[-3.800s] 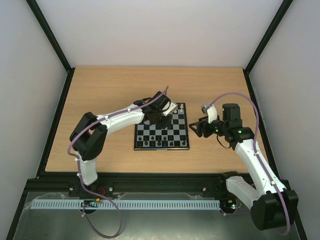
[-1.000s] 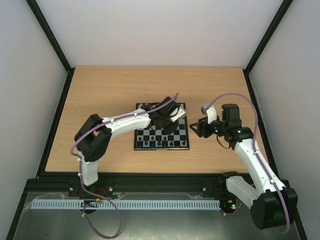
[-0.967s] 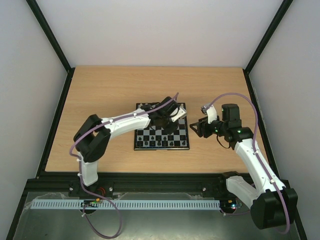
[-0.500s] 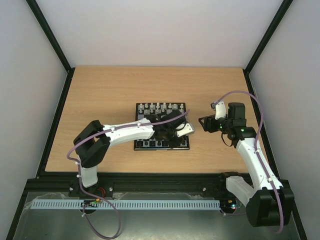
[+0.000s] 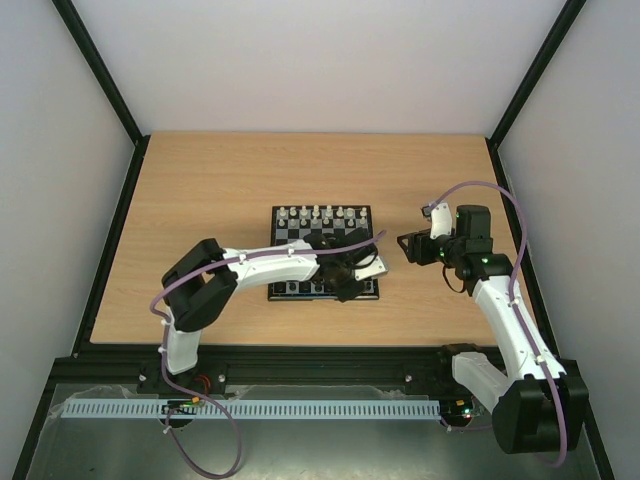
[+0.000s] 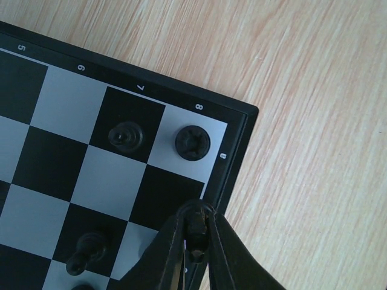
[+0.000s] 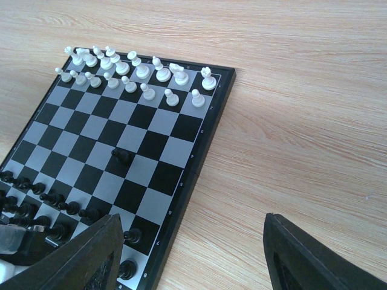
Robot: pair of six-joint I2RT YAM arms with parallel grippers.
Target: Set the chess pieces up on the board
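Note:
The board (image 5: 296, 240) lies mid-table. White chess pieces (image 5: 315, 214) line its far rows and black pieces (image 5: 300, 288) its near rows. My left gripper (image 5: 352, 276) hangs over the near right corner. In the left wrist view it (image 6: 197, 219) is shut on a small black piece (image 6: 197, 234) above the rim (image 6: 233, 163), beside a black rook (image 6: 192, 142) and a black pawn (image 6: 126, 135). My right gripper (image 5: 410, 248) is open and empty just right of the board. Its view (image 7: 199, 254) shows the white rows (image 7: 133, 69) and a lone black pawn (image 7: 122, 156) mid-board.
The wooden table (image 5: 200, 190) is enclosed by black frame rails and pale walls. My left arm (image 5: 270, 262) lies low across the board's near rows. My right arm (image 5: 495, 300) stands at the right side. Bare wood (image 7: 302, 121) lies right of the board.
My left gripper has moved from the board's far right part to its near right corner, uncovering the white rows. My right gripper has shifted slightly up and to the right.

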